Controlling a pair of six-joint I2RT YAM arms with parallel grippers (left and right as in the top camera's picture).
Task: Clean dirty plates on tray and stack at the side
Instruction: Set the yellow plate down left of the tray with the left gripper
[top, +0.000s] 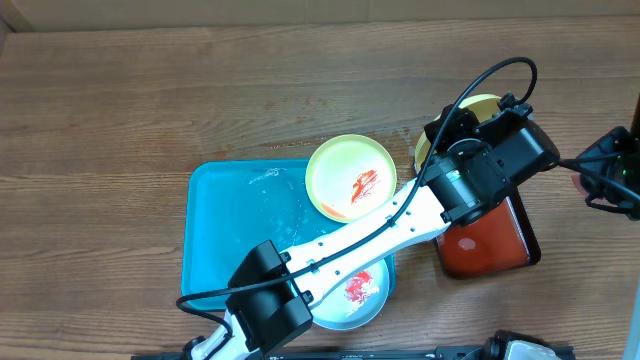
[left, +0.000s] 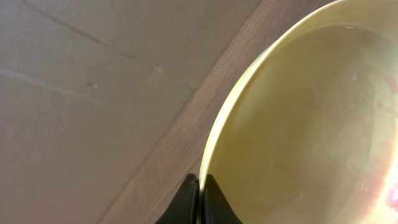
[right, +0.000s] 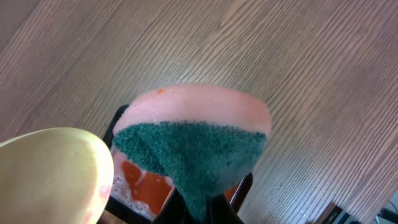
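left arm (top: 370, 225): white links, stretched from its black base at 6 o'clock toward 2 o'clock | left gripper (left: 200, 200): black fingers pinched on the rim of a pale yellow-green round plastic plate (left: 298, 124) | right arm (top: 612, 170): black, only partly in frame at 3 o'clock | right gripper (right: 208, 210): clamped on a pink foam sponge (right: 193, 134), green scouring face toward its wrist camera

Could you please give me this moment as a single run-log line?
left hand: shut on yellow plate rim | right hand: shut on sponge | blue tray: smeared green plate, smeared white plate
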